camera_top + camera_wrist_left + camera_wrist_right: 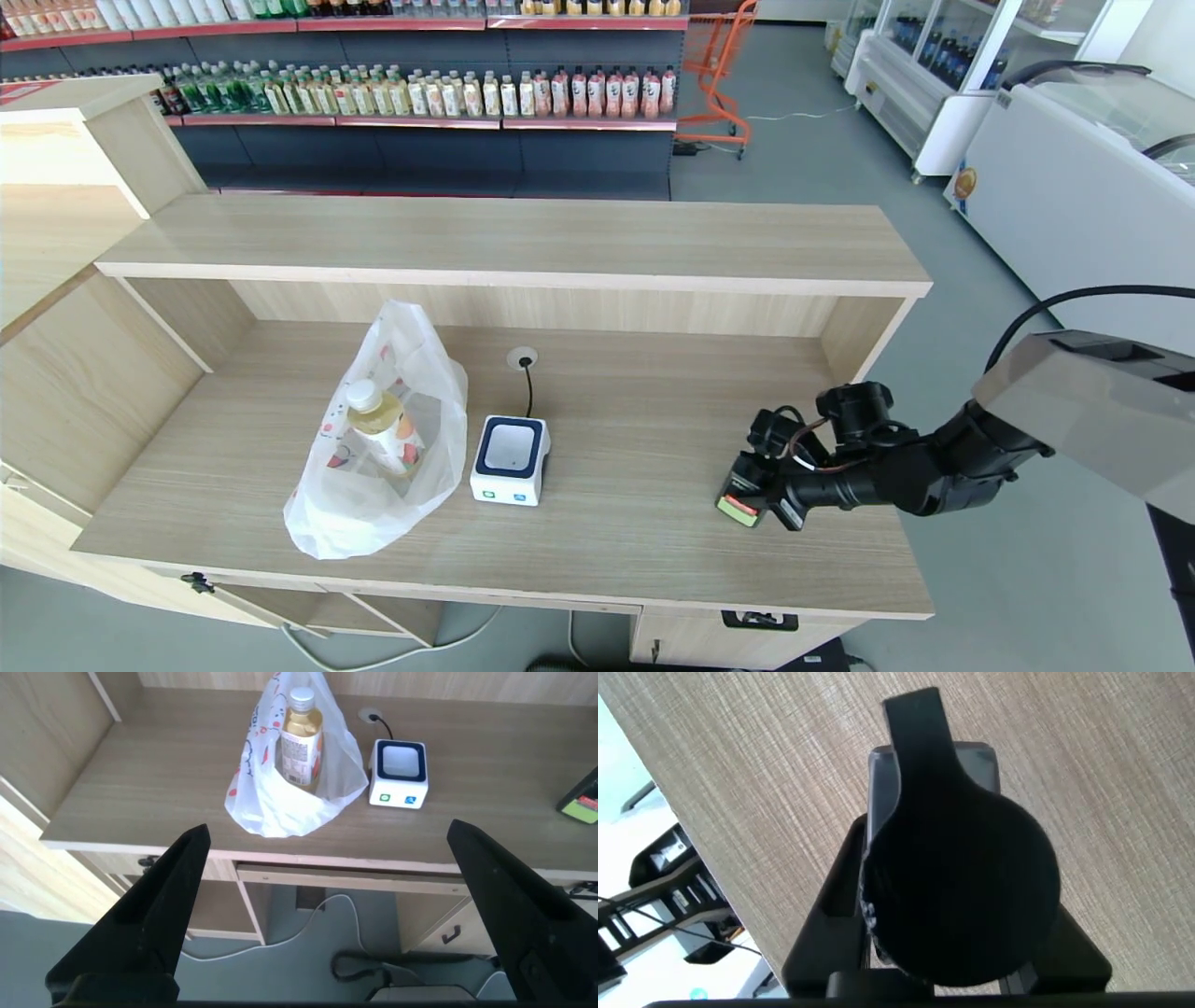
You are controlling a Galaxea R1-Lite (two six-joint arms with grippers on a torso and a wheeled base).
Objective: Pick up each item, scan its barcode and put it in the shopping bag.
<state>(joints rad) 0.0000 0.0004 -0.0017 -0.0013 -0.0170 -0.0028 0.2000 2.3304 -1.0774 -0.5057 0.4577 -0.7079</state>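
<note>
Wood-grain checkout surface (653,467), raised ledge along the back, shop floor behind it.

Going from the left: the left gripper (329,840) hangs off the front of the surface, well above its edge, with its fingers (159,915) spread wide and nothing between them. Left of centre in the head view sits the shopping bag (327,523), thin white plastic, with one bottle (381,431) of yellowish drink already standing inside. Just beside it to the right is the scanner (510,459), window facing up, its cable (528,392) running back to a hole in the surface.

Over at the right, the right gripper (761,499) sits low on the surface with a small green-and-red item (738,509) at its tip. That gripper is closed on it.

My guess is that item is next up. I'd keep hold of it and bring its barcode side squarely over the scanner window before heading for the bag. The bag is floppy, so go in from above and stay off the bottle so it doesn't tip.

Room-wise: drink shelves (420,93) across the upper left, an orange cart (719,75) top centre, freezers (1074,168) upper right.
</note>
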